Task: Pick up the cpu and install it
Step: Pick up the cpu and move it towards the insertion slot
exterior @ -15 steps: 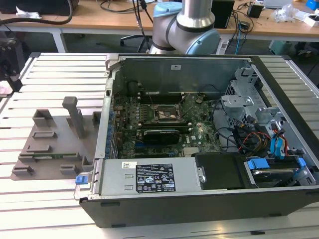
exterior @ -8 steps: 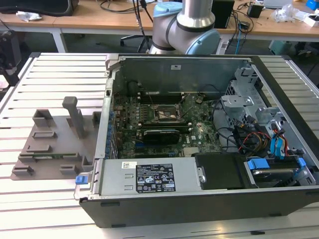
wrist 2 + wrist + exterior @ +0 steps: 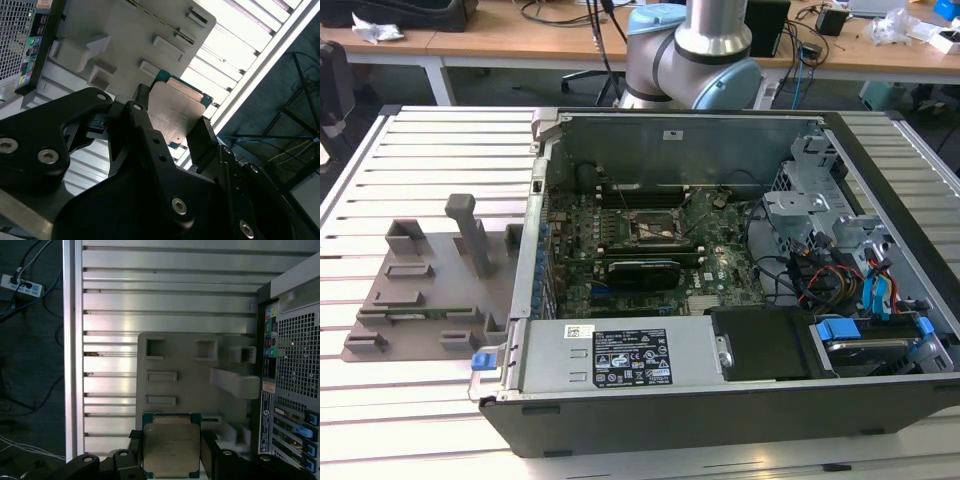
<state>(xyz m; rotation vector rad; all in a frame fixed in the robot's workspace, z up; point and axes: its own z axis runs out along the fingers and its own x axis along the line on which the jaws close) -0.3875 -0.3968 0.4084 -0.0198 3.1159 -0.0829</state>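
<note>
**Cpu clamped in the gripper, clear of the grey tray**
In the exterior view the grey tray (image 3: 420, 290) lies left and the open computer case (image 3: 720, 330) right. In both wrist views the gripper (image 3: 172, 125) (image 3: 171, 445) pinches the cpu (image 3: 176, 112) (image 3: 171, 450) by opposite edges, tray behind it.

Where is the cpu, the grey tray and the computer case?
cpu (image 3: 171, 450): first wrist view, middle of its silver top.
grey tray (image 3: 190, 390): first wrist view, bare flat part.
computer case (image 3: 720, 415): exterior view, its dark near wall.
</note>
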